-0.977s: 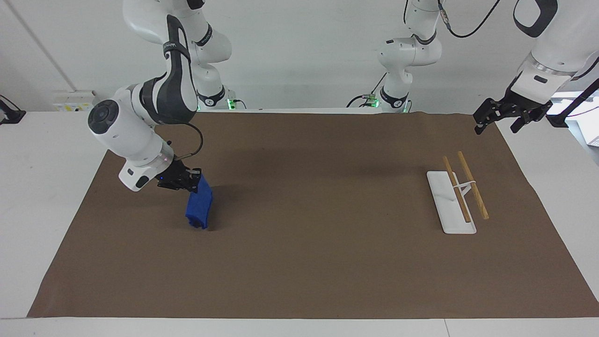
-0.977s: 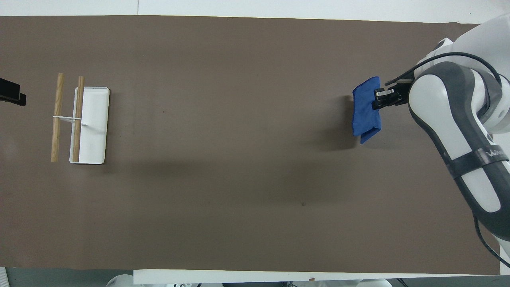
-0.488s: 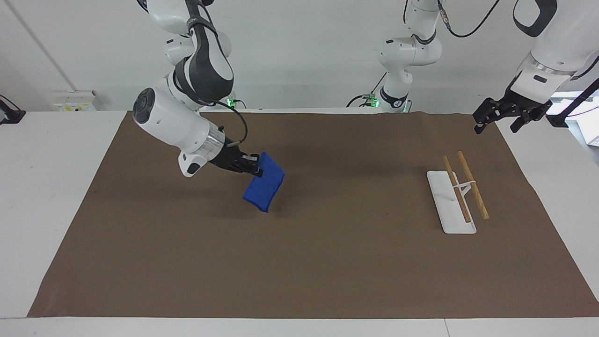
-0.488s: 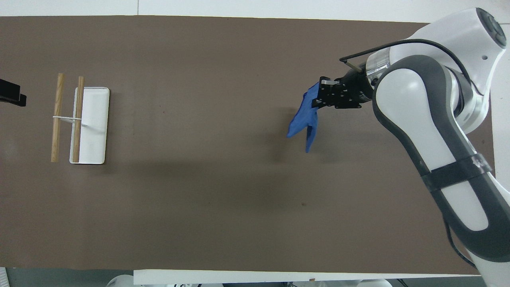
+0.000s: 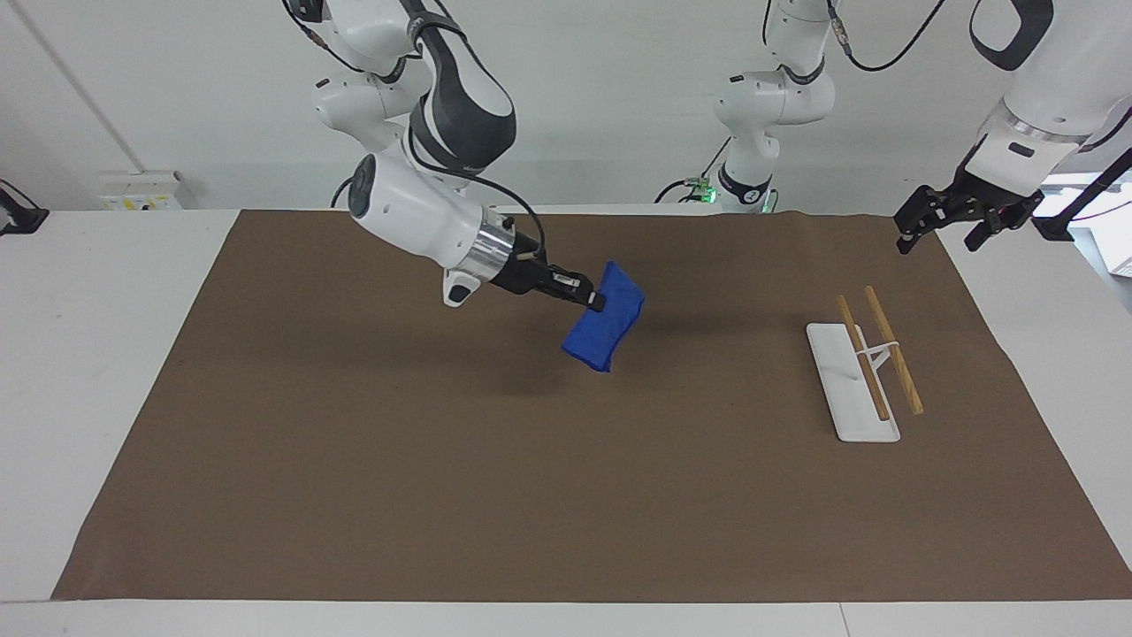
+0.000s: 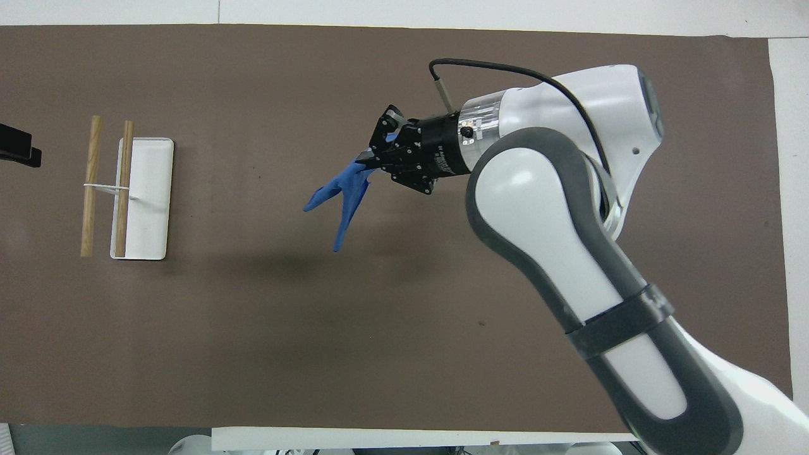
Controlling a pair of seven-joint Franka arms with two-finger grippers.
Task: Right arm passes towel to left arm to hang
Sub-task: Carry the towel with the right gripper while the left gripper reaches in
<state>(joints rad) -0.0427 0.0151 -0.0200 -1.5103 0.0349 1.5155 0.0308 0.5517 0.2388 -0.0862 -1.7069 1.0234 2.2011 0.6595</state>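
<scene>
Left gripper [image 5: 944,223] waits over the brown mat's [image 5: 442,460] corner near the rack [image 5: 853,382]; its jaws are wide open, and overhead it is cut off. Right gripper [image 5: 591,299], above mid-bench, has jaws closed on the towel's [image 5: 603,329] upper edge, towel hanging clear of the mat.

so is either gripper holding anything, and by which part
The right gripper holds the towel by its upper edge; the rest hangs in the air over the mat. The left gripper holds nothing.
</scene>
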